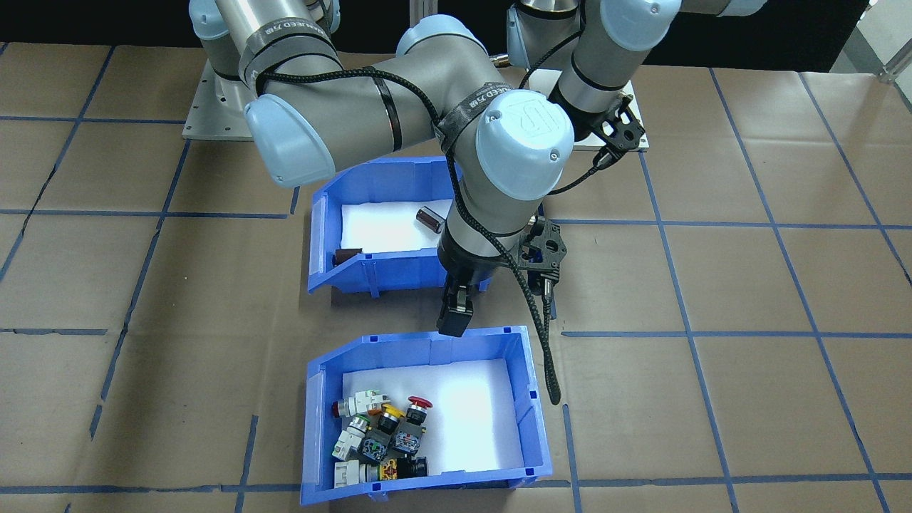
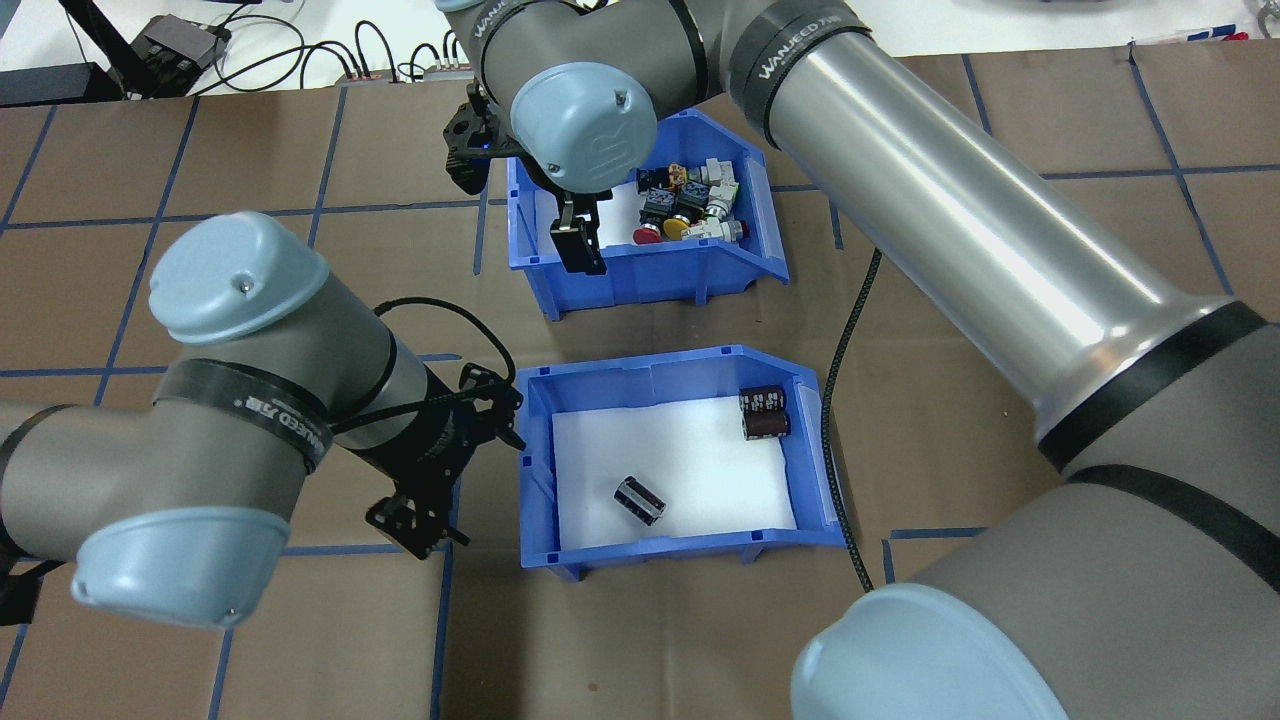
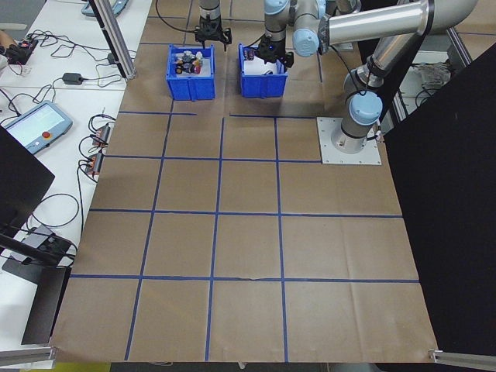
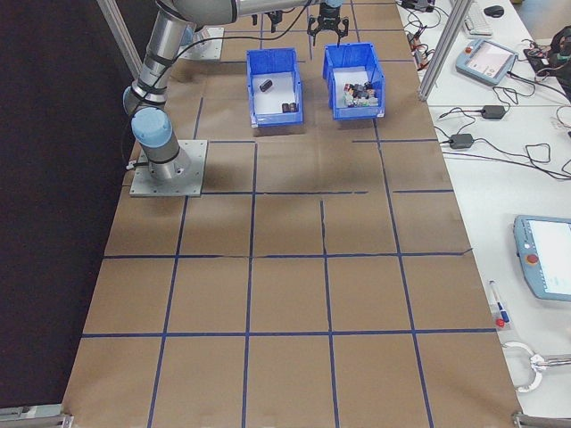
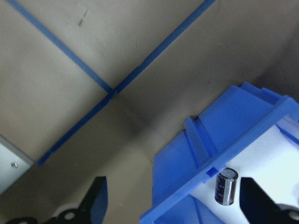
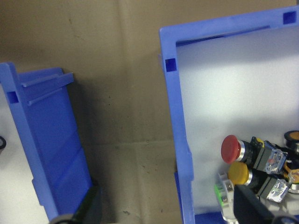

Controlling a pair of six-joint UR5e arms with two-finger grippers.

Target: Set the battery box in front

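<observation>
We see the battery box (image 2: 680, 455) sitting on the paper-covered table (image 2: 113, 341) on the robot's side of the switch bin (image 2: 650, 225), a strip of bare table between the two bins, with dark cells (image 2: 762, 413) lying on its white liner. Our right gripper (image 2: 582, 235) hangs over the switch bin's near wall at its corner, fingers spread to either side of that wall and grasping nothing. Our left gripper (image 5: 173, 205) is also spread wide, straddling the battery box's side wall without clamping it.

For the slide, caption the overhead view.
Right gripper straddles switch bin wall; battery box sits nearer the robot.
</observation>
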